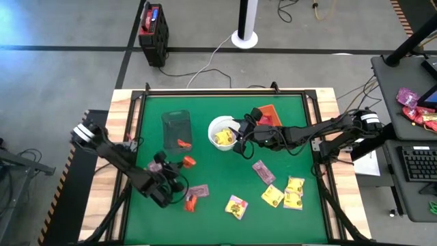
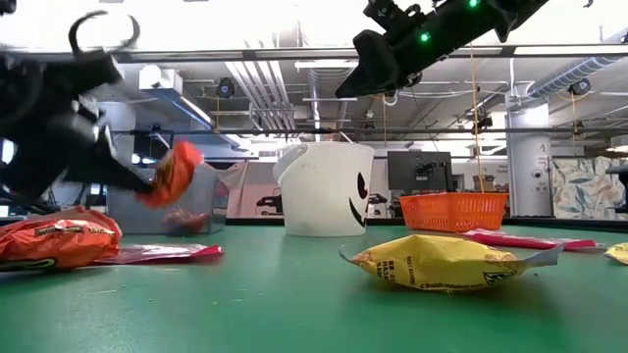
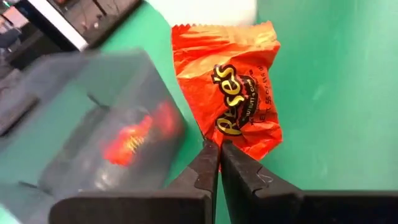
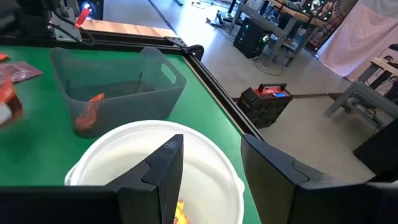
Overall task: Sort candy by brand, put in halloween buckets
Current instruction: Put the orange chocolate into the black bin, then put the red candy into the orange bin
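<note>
"Reese's" logo on orange packet point(image 3: 231, 93); other wrappers' print illegible.

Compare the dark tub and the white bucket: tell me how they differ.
The dark tub is rectangular and see-through; the white bucket is round and opaque, with a face printed on its side. The tub holds a red-orange packet; the bucket holds yellow packets. Both stand upright on the green table.

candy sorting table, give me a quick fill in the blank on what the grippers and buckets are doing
1. The left gripper is shut on an orange ____ packet.
2. The right gripper hangs open over the ____ round bucket.
3. The dark translucent tub already holds a ____ packet.

Missing words: Reese's; white; red-orange
</note>
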